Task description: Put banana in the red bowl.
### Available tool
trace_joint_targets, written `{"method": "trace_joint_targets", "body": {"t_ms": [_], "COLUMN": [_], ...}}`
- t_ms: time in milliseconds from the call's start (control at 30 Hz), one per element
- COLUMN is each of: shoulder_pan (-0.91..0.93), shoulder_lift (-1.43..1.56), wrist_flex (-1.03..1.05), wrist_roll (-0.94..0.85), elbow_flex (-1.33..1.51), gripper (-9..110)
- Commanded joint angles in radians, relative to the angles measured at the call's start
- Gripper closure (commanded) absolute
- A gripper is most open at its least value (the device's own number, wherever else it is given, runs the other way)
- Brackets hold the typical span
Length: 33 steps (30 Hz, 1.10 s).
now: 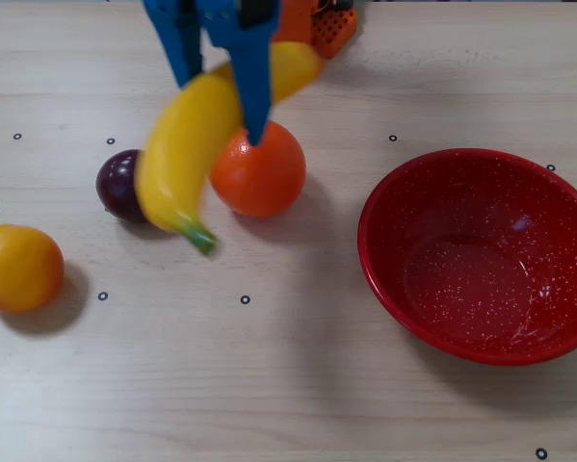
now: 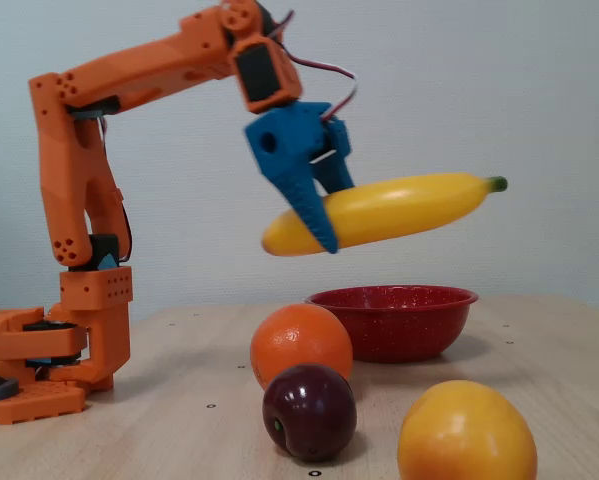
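While the blue gripper (image 2: 324,225) is clenching it near one end, the banana (image 2: 384,211) is hanging in the air well above the table (image 2: 539,370), a smooth, glossy yellow plastic fruit with a gentle curve and a small green stem at its free tip. Seen from the overhead view, the banana (image 1: 184,144) is showing an orange-tinged end near the arm and is covering part of the orange ball (image 1: 259,173) and the dark purple plum (image 1: 119,185). Off to the right in that view, the red bowl (image 1: 481,255), glossy and speckled white, is sitting with nothing inside it. In the fixed view the banana's long axis is running nearly level, rising slightly to the right, with the stem pointing right. In the overhead view the stem is pointing toward the bottom edge. A yellow-orange fruit (image 1: 18,267) is resting at the left edge.
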Motion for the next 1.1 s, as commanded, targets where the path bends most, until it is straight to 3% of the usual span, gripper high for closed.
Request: {"method": "trace_joint_targets", "body": {"t_ms": [0,500,1067], "shoulder_pan": [-0.058,-0.419,-0.592], "shoulder_lift": [0.025,-0.153,-0.379], "wrist_flex": [-0.018,-0.097,-0.048], "wrist_roll": [0.046,0.221,0.359], "elbow_flex": [-0.158,-0.328,-0.497], "gripper": [102,102,102]}}
